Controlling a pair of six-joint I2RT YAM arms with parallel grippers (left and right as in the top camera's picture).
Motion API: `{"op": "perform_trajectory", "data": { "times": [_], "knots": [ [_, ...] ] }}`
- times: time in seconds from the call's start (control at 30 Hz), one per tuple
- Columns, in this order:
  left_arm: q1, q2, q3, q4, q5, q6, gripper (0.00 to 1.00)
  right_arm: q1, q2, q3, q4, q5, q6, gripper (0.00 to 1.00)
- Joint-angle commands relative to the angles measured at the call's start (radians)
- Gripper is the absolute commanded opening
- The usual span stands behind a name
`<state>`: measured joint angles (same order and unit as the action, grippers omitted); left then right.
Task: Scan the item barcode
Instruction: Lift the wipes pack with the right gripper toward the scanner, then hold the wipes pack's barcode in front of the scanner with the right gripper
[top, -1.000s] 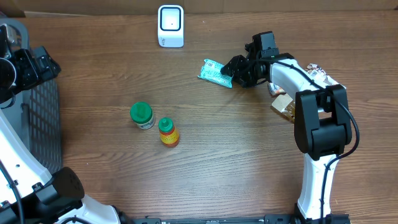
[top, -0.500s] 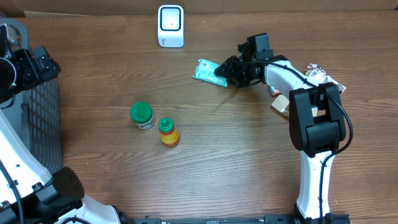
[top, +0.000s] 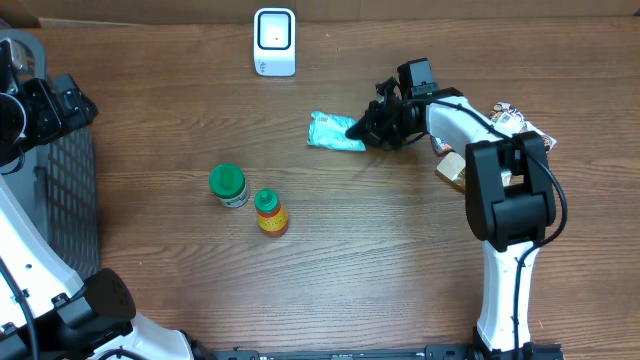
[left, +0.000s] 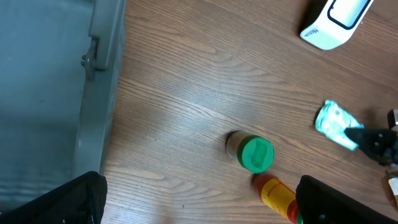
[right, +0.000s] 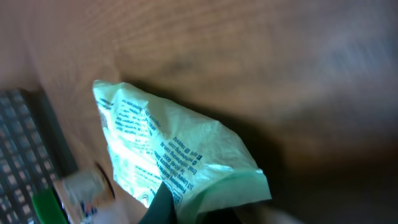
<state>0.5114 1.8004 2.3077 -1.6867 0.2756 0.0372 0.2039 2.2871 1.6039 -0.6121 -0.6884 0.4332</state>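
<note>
Packet (top: 335, 131) lies right of centre on the tabletop (top: 380, 250), long axis roughly left-right. My right gripper (top: 362, 128) is clamped on its right end. The scanner (top: 274, 42) stands off to its far left, farther from this arm.

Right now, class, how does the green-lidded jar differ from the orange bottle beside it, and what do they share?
The jar has a broad green lid; the orange bottle has a much narrower green cap. The jar's side is pale; the orange bottle's is orange. The jar looks squat, the orange bottle slimmer. Both have green tops and sit close together on the table.
</note>
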Motion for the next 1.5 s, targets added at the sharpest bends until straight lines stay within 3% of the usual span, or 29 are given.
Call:
{"op": "perform_trajectory", "data": {
  "times": [0.0, 0.43, 0.93, 1.27, 1.37, 1.47],
  "knots": [
    [-0.001, 0.006, -0.004, 0.000, 0.002, 0.019, 0.99, -0.016, -0.146, 0.031, -0.080, 0.013, -0.101, 0.04],
    [-0.001, 0.006, -0.004, 0.000, 0.002, 0.019, 1.00, -0.014, -0.583, 0.034, -0.353, 0.013, -0.173, 0.04],
    [-0.001, 0.006, -0.004, 0.000, 0.002, 0.019, 1.00, -0.013, -0.678, 0.062, -0.425, 0.002, -0.119, 0.04],
    [-0.001, 0.006, -0.004, 0.000, 0.002, 0.019, 0.99, 0.098, -0.367, 0.797, -0.729, 0.371, -0.180, 0.04],
    [-0.001, 0.006, -0.004, 0.000, 0.002, 0.019, 1.00, 0.163, -0.284, 0.905, -0.666, 0.549, -0.270, 0.04],
    [-0.001, 0.006, -0.004, 0.000, 0.002, 0.019, 0.99, 0.243, -0.220, 0.894, -0.485, 0.883, -0.357, 0.04]
  ]
}}
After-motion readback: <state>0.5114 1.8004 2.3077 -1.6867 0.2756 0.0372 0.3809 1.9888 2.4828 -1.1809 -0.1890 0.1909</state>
